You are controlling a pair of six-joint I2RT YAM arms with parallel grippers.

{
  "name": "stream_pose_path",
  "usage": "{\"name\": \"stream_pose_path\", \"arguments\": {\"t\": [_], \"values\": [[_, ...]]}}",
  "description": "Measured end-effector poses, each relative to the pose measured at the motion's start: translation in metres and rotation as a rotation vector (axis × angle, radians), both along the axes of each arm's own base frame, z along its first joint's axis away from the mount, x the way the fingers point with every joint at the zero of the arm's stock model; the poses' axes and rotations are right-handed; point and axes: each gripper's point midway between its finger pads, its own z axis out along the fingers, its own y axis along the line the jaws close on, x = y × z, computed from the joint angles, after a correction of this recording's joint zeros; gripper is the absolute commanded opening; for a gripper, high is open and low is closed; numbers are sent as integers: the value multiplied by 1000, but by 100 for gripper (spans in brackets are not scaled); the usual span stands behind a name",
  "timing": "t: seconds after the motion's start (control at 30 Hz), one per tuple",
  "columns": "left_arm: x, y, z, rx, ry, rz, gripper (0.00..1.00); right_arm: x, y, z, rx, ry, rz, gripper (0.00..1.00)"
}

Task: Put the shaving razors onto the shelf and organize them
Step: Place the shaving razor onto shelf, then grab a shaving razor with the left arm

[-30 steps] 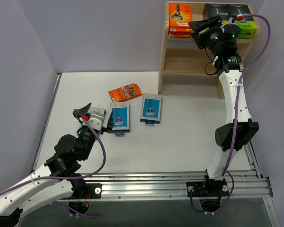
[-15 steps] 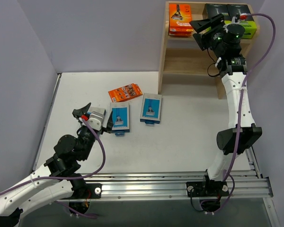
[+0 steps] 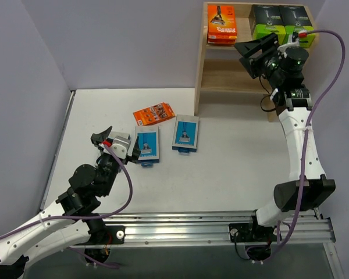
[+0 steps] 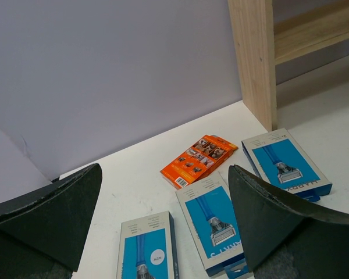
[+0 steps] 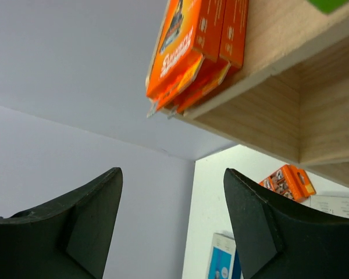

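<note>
The wooden shelf [image 3: 232, 78] stands at the back right. On its top tier are a stack of orange razor packs [image 3: 221, 24] and two black boxes with green ends [image 3: 266, 20] [image 3: 295, 20]. On the table lie one orange pack [image 3: 153, 113] and two blue cards [image 3: 185, 133] [image 3: 147, 145]. The left wrist view shows a third blue card [image 4: 146, 247] under my left gripper [image 3: 119, 142], which is open and empty above the cards. My right gripper [image 3: 244, 58] is open and empty in front of the shelf, just below the top tier. The orange stack [image 5: 192, 40] sits above its fingers.
Grey walls close in the table at the left and back. The shelf's side panel [image 4: 253, 58] stands right of the loose packs. The shelf's lower tier [image 5: 279, 116] is bare wood. The metal rail [image 3: 221, 224] runs along the near edge.
My right arm has drawn back to the right and slightly down from the top tier, uncovering the two black boxes. The left arm and the packs on the table have not moved.
</note>
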Motion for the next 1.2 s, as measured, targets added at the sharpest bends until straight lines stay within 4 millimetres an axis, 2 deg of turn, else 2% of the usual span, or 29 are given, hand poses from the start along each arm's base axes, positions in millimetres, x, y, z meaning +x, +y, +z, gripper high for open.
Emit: {"name": "stream_pose_path", "arguments": {"t": [0.23,0.43,0.53,0.67,0.8,0.87,0.97,1.03,1.2], "values": [[9,-1,-10,36,24,31,99,-57,13,-37,-77,-19,101,68],[22,-12,-32,83,81,47,98,-114,18,-84,-177,-25,159,69],[32,-24,-52,120,143,43,97,-135,19,-122,-224,0,182,70],[51,-40,-78,170,247,50,94,-154,22,-183,-256,81,223,70],[81,-37,-89,156,345,105,94,-168,24,-238,-274,171,263,71],[99,-30,-92,122,397,138,94,-175,23,-257,-286,200,275,71],[127,-22,-98,64,475,183,94,-184,24,-268,-316,198,278,72],[147,-19,-101,33,521,207,94,-189,26,-267,-336,173,281,72],[212,-22,-108,-62,639,223,94,-206,38,-260,-373,93,307,73]]}}
